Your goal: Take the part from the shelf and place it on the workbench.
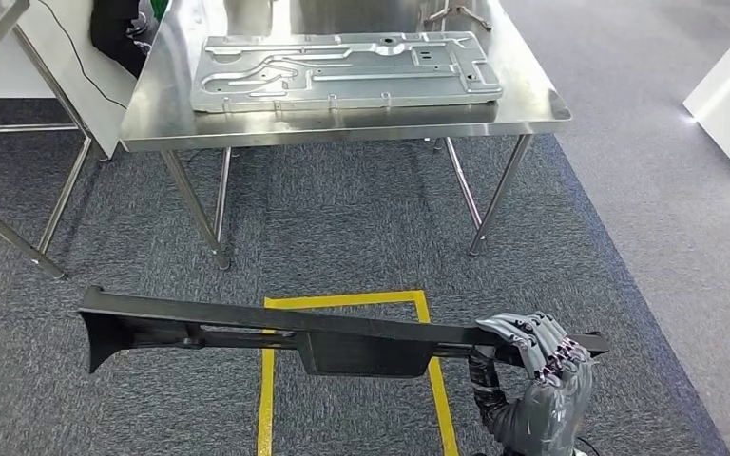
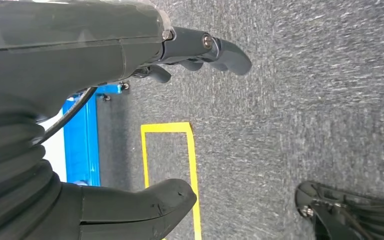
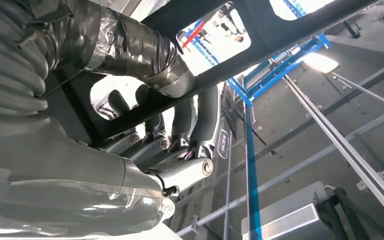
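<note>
gripping with my right hand (image 1: 532, 353), i hold the long black part (image 1: 276, 334) level over grey carpet (image 1: 342, 218); left hand (image 2: 200, 50) hangs empty, fingers apart; steel workbench (image 1: 162, 104) stands far ahead.

We see the right hand (image 1: 535, 366) cut off below its fingers by the head view's edge, and those fingers cover the long black part (image 1: 276, 332) near one end.

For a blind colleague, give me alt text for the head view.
The right robot hand holds a long black part by one end above grey carpet, a steel workbench ahead carrying a metal panel.
</note>
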### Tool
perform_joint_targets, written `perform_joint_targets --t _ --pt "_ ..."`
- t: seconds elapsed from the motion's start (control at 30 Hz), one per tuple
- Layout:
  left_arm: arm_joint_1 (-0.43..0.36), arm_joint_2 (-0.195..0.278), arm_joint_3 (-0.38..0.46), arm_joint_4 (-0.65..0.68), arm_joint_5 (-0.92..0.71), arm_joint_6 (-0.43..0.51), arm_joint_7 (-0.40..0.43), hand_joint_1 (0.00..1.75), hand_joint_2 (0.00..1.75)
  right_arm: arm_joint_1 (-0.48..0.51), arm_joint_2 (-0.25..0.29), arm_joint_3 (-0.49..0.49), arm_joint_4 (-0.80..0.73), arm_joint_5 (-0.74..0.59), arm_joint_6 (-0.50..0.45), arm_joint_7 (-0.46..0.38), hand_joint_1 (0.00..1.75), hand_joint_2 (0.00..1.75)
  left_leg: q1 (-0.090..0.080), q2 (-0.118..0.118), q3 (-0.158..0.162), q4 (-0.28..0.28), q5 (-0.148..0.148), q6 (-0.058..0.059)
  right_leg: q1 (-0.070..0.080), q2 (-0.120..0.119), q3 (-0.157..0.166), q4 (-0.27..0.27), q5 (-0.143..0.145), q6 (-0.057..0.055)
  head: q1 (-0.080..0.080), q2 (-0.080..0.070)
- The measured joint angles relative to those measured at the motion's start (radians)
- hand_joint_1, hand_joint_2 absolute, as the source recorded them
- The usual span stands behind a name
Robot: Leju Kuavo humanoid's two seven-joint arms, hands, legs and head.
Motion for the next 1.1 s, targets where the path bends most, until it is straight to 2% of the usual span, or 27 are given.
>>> perform_joint_targets --t 0.03,0.07,0.1,0.17,0.23,0.27,0.3,0.37,0.4,0.43,0.47,0.5,0.53,0.6,0.63,0.67,0.73,0.8,0.83,0.9,0.93,0.97,1.0,1.07,1.1 --pt "0.001 -0.003 0.0 0.0 0.0 -0.001 0.0 0.0 1.75 -0.001 0.0 0.0 0.0 0.0 0.0 0.0 1.75 1.75 0.0 0.0 0.009 -0.002 -0.007 -0.002 0.006 -0.002 0.018 -0.061 0.043 -0.012 0.0 0.0" --pt "0.0 -0.005 0.0 0.0 0.0 -0.002 0.0 0.0 1.75 -0.001 0.0 0.0 0.0 0.001 0.0 0.001 1.75 1.75 0.001 0.0 0.017 -0.003 -0.013 -0.006 0.014 -0.004 0.03 -0.11 0.06 -0.023 0.0 0.0" --pt "-0.001 -0.007 0.0 0.001 0.0 -0.003 0.0 0.0 1.75 -0.001 0.0 0.0 -0.001 0.003 0.0 0.002 1.75 1.75 0.003 0.0 0.019 -0.006 -0.018 -0.012 0.021 -0.004 0.037 -0.14 0.062 -0.033 0.0 0.0" --pt "-0.002 -0.009 0.0 0.001 0.0 -0.008 -0.001 0.0 1.75 0.001 0.0 0.0 -0.004 0.008 0.0 0.003 1.75 1.75 0.004 0.002 0.028 -0.002 -0.017 -0.026 0.027 -0.004 0.044 -0.161 0.047 -0.047 0.001 0.0" --pt "-0.002 -0.009 0.0 0.001 0.0 -0.011 -0.001 0.0 1.75 0.003 0.001 0.0 -0.007 0.014 0.0 0.004 1.75 1.75 0.002 0.005 0.038 0.018 -0.023 -0.039 0.018 -0.005 0.073 -0.183 0.062 -0.052 0.0 0.0" --pt "-0.003 -0.009 0.0 0.001 0.0 -0.012 -0.002 0.0 1.75 0.003 0.002 0.0 -0.008 0.016 0.0 0.004 1.75 1.75 0.003 0.005 0.029 0.043 -0.034 -0.046 0.013 -0.006 0.088 -0.188 0.06 -0.051 0.0 0.0" --pt "-0.005 -0.008 0.0 0.001 0.0 -0.011 -0.002 0.0 1.75 0.002 0.002 0.0 -0.008 0.017 0.0 0.004 1.75 1.75 0.006 0.005 0.005 0.087 -0.053 -0.052 0.009 -0.007 0.101 -0.192 0.058 -0.05 0.0 0.0" --pt "-0.007 -0.009 0.0 0.001 0.0 -0.011 -0.002 0.0 1.75 0.002 0.004 0.0 -0.009 0.019 0.0 0.004 1.75 1.75 0.012 0.005 -0.071 0.199 -0.1 -0.065 0.006 -0.008 0.116 -0.193 0.045 -0.05 0.0 0.0" --pt "-0.005 -0.009 0.0 0.001 0.0 -0.011 -0.002 0.0 1.75 0.003 0.004 0.0 -0.009 0.019 0.0 0.004 1.75 1.75 0.016 0.005 -0.11 0.24 -0.118 -0.071 0.005 -0.007 0.125 -0.193 0.035 -0.049 0.0 0.0" --pt "-0.003 -0.009 0.0 0.001 0.0 -0.011 -0.002 0.0 1.75 0.004 0.004 0.0 -0.009 0.02 0.0 0.004 1.75 1.75 0.02 0.006 -0.136 0.252 -0.121 -0.076 0.003 -0.006 0.137 -0.193 0.024 -0.046 0.0 0.0" --pt "-0.001 -0.008 0.0 0.001 0.0 -0.011 -0.002 0.0 1.75 0.005 0.005 0.0 -0.009 0.02 0.0 0.004 1.75 1.75 0.022 0.006 -0.149 0.237 -0.108 -0.078 0.002 -0.004 0.152 -0.193 0.013 -0.043 0.0 0.0" --pt "0.002 -0.008 0.0 0.001 0.0 -0.011 -0.001 0.0 1.75 0.006 0.005 0.0 -0.009 0.02 0.0 0.004 1.75 1.75 0.024 0.006 -0.149 0.19 -0.07 -0.078 0.0 -0.002 0.17 -0.193 -0.001 -0.039 0.0 0.0" --pt "0.005 -0.008 0.0 0.001 0.0 -0.011 -0.001 0.0 1.75 0.007 0.005 0.0 -0.009 0.02 0.0 0.004 1.75 1.75 0.025 0.007 -0.145 0.135 -0.011 -0.077 -0.001 -0.001 0.186 -0.192 -0.015 -0.034 0.0 0.0" --pt "0.008 -0.008 0.0 0.001 0.0 -0.011 0.0 0.0 1.75 0.009 0.005 0.001 -0.009 0.021 0.0 0.004 1.75 1.75 0.019 0.012 -0.138 0.06 0.072 -0.069 -0.002 0.0 0.206 -0.19 -0.04 -0.021 0.0 0.0" --pt "0.008 -0.008 0.0 0.001 0.0 -0.01 0.0 0.0 1.75 0.009 0.006 0.001 -0.009 0.021 0.0 0.004 1.75 1.75 0.016 0.013 -0.137 0.05 0.088 -0.062 -0.002 0.0 0.211 -0.188 -0.048 -0.014 0.0 0.0" --pt "0.006 -0.008 0.0 0.001 0.0 -0.01 0.0 0.0 1.75 0.01 0.006 0.002 -0.011 0.021 0.0 0.004 1.75 1.75 0.013 0.013 -0.133 0.047 0.08 -0.054 -0.002 0.0 0.214 -0.186 -0.049 -0.006 0.0 0.0" --pt "0.005 -0.008 0.0 0.001 0.0 -0.01 0.001 0.0 1.75 0.01 0.007 0.003 -0.015 0.022 0.0 0.005 1.75 1.75 0.016 0.011 -0.11 0.031 0.074 -0.038 -0.004 -0.001 0.202 -0.147 -0.033 0.006 0.0 0.0" --pt "0.003 -0.008 0.0 0.001 0.0 -0.01 0.001 0.0 1.75 0.01 0.007 0.003 -0.017 0.022 0.0 0.004 1.75 1.75 0.021 0.009 -0.077 0.009 0.067 -0.026 -0.006 -0.001 0.136 -0.041 -0.022 0.013 0.001 0.0" --pt "0.002 -0.008 0.0 0.001 0.0 -0.01 0.001 0.0 1.75 0.01 0.007 0.003 -0.017 0.022 0.0 0.004 1.75 1.75 0.021 0.008 -0.063 0.001 0.06 -0.022 -0.007 -0.001 0.09 0.02 -0.034 0.016 0.001 0.0" --pt "0.001 -0.008 0.0 0.001 0.0 -0.01 0.001 0.0 1.75 0.011 0.007 0.003 -0.017 0.022 0.0 0.004 1.75 1.75 0.021 0.005 -0.035 -0.006 0.042 -0.021 -0.009 -0.001 0.004 0.099 -0.091 0.019 0.001 0.0" --pt "0.001 -0.008 0.0 0.001 0.0 -0.01 0.001 0.0 1.75 0.012 0.007 0.003 -0.017 0.022 0.0 0.004 1.75 1.75 0.021 0.003 -0.02 -0.006 0.03 -0.022 -0.01 -0.002 -0.024 0.104 -0.11 0.02 0.001 0.0" --pt "0.002 -0.008 0.0 0.001 0.0 -0.01 0.001 0.0 1.75 0.012 0.007 0.003 -0.017 0.022 0.0 0.004 1.75 1.75 0.021 0.001 -0.003 -0.006 0.017 -0.024 -0.01 -0.002 -0.039 0.083 -0.108 0.019 0.001 0.0" --pt "0.002 -0.008 0.0 0.001 0.0 -0.01 0.001 0.0 1.75 0.012 0.007 0.003 -0.017 0.022 0.0 0.004 1.75 1.75 0.021 0.0 0.015 -0.006 0.003 -0.027 -0.009 -0.002 -0.041 0.039 -0.078 0.017 0.001 0.0" --pt "0.004 -0.01 0.0 0.001 0.0 -0.01 0.001 0.0 1.75 0.013 0.007 0.003 -0.017 0.022 0.0 0.004 1.75 1.75 0.02 -0.002 0.045 -0.007 -0.023 -0.033 -0.003 -0.003 -0.032 -0.074 0.046 0.006 0.001 0.0" --pt "0.003 -0.011 0.0 0.001 0.0 -0.01 0.001 0.0 1.75 0.014 0.007 0.002 -0.017 0.022 0.0 0.004 1.75 1.75 0.02 -0.002 0.052 -0.01 -0.032 -0.037 0.002 -0.002 -0.029 -0.115 0.095 -0.001 0.001 0.0"
